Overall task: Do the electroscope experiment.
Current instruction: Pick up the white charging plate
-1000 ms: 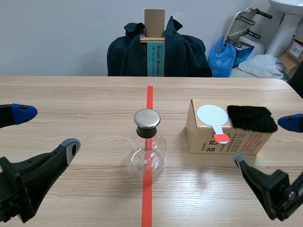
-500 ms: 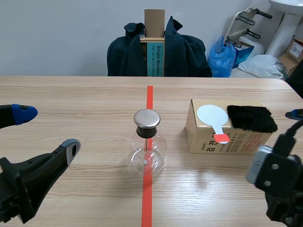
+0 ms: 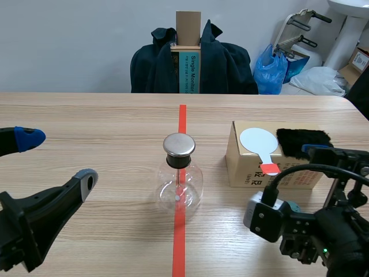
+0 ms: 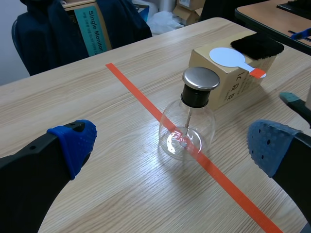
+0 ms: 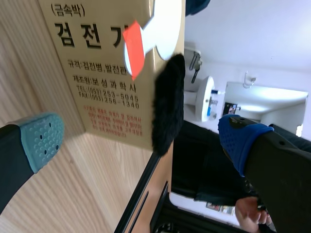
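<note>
Two grippers nearest, neither holding anything. High above the near edge of the table [image 3: 104, 121], the left gripper [image 3: 57, 158], fingers spread wide, well apart from everything. Opposite, the right gripper [image 5: 141, 138], turned on its side just short of the cardboard box [image 3: 253, 170], fingers likewise parted and empty, one pad low near the printed face, the other up past the black fur [image 3: 302, 143]. Further out, at mid-table on the orange-red tape line [image 3: 182, 118], the electroscope flask [image 3: 180, 184]: upright, clear glass, metal cap [image 3: 179, 145] on top, untouched. Beside it, flat on the box's top, the white paddle [image 3: 258, 141], red handle hanging over the front edge, fur touching its disc or nearly so; could not tell which. Farthest back, a chair draped with a dark jacket [image 3: 225, 63]. Judged the main risk to lie with the right gripper: so close and sideways, could shove the light box, flick the overhanging paddle off, or pinch fur and paddle together. Judged too that any sweep toward the middle could tip the round-bellied flask, and that a stray touch on the cap could spoil the charge.
</note>
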